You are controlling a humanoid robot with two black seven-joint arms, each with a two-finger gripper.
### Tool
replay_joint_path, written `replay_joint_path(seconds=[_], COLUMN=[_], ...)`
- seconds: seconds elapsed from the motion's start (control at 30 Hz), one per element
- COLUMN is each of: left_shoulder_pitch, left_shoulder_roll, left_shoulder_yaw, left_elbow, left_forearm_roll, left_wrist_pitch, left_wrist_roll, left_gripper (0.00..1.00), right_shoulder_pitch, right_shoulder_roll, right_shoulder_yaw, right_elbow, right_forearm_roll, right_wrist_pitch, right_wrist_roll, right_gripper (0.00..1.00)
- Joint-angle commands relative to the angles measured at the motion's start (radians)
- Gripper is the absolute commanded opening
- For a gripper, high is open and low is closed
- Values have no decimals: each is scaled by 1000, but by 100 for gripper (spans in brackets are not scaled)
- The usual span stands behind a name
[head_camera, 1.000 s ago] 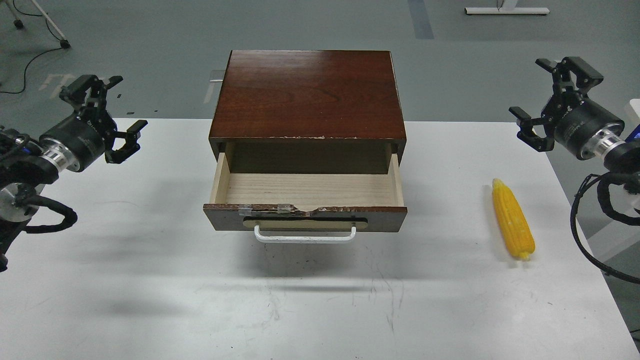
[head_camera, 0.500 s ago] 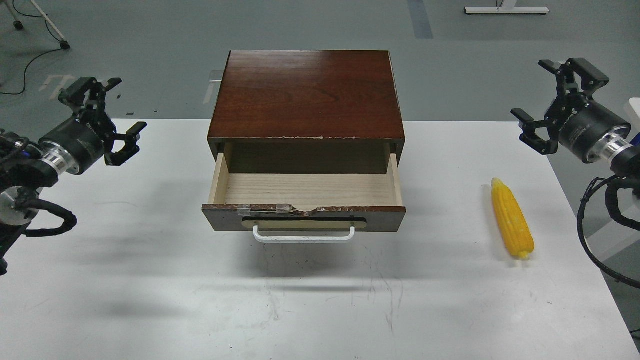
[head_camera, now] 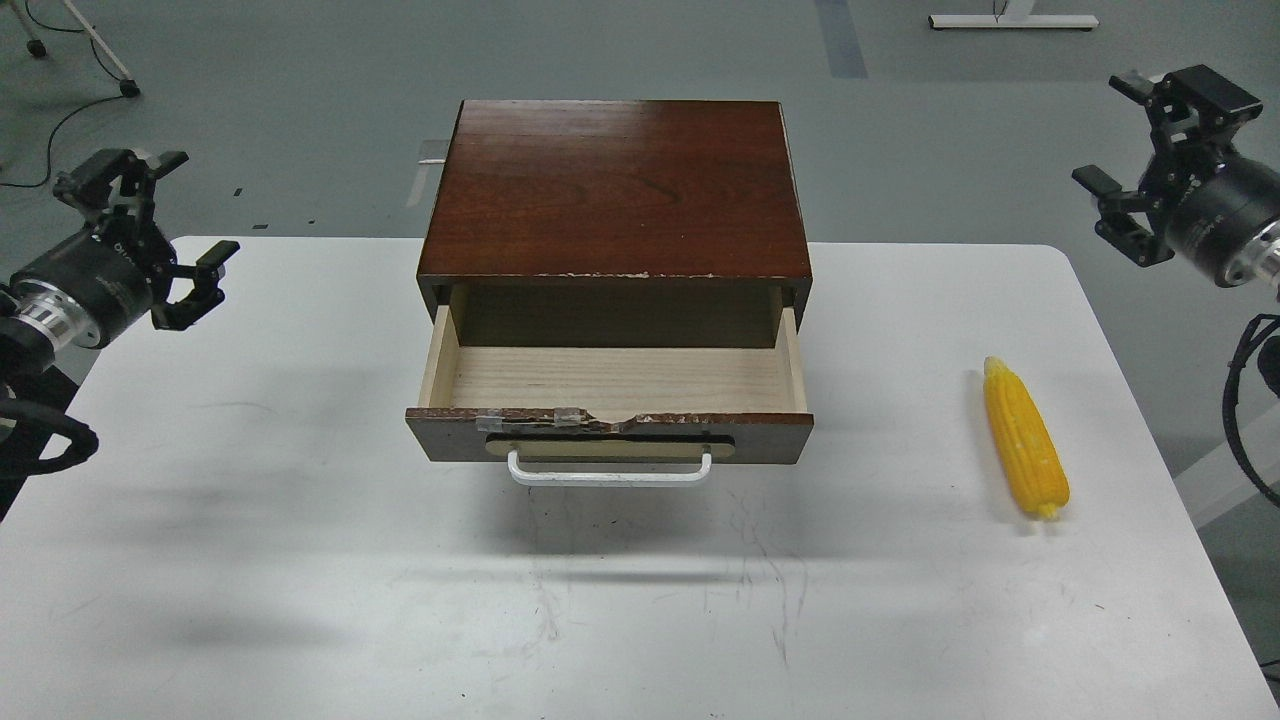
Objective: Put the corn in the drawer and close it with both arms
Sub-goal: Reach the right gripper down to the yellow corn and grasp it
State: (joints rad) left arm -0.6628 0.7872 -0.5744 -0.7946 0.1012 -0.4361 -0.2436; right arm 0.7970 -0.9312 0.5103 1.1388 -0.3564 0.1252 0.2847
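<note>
A scuffed white rectangular table (head_camera: 300, 560) stands on grey floor (head_camera: 300, 60). A white metal stand base (head_camera: 1010, 20) sits far right; black cable (head_camera: 60, 130) trails far left.

both arms (head_camera: 60, 300) cut off at frame edges, drawer (head_camera: 610, 385) back shadowed

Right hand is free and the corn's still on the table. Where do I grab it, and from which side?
Grip the corn around its thick middle, coming straight down from above with the open right hand. It lies flat on the table, long axis running near to far, so set the fingers across its width, left to right.
</note>
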Motion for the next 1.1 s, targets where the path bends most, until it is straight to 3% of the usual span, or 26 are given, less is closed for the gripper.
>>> replay_joint_path(seconds=[0.0, 0.17, 0.23, 0.33, 0.53, 0.83, 1.07], left_shoulder_pitch=[2, 5, 6, 6, 6, 8, 9], left_shoulder_roll=[-8, -19, -28, -29, -23, -29, -32], left_shoulder_yaw=[4, 5, 5, 7, 7, 7, 7], left_elbow=[0, 0, 0, 0, 0, 2, 2], left_forearm_roll=[0, 0, 2, 2, 3, 3, 3], left_wrist_pitch=[-1, 0, -1, 0, -1, 4, 8], left_wrist_roll=[0, -3, -29, -52, -56, -57, -57], left_gripper=[98, 98, 98, 98, 98, 98, 98], right_shoulder_pitch=[-12, -15, -16, -15, -24, -45, -64], right_shoulder_roll=[-92, -242, -335, -369, -420, -379, -141], right_shoulder_yaw=[-4, -97, -174, -235, -395, -533, -549], right_elbow=[90, 212, 268, 277, 300, 292, 116], right_forearm_roll=[-205, -276, -309, -437, -714, -940, -974], right_wrist_pitch=[-120, -144, -139, -139, -212, -309, -328], right_wrist_roll=[27, 25, 25, 25, 25, 25, 1], right_gripper=[96, 100, 100, 100, 100, 98, 97])
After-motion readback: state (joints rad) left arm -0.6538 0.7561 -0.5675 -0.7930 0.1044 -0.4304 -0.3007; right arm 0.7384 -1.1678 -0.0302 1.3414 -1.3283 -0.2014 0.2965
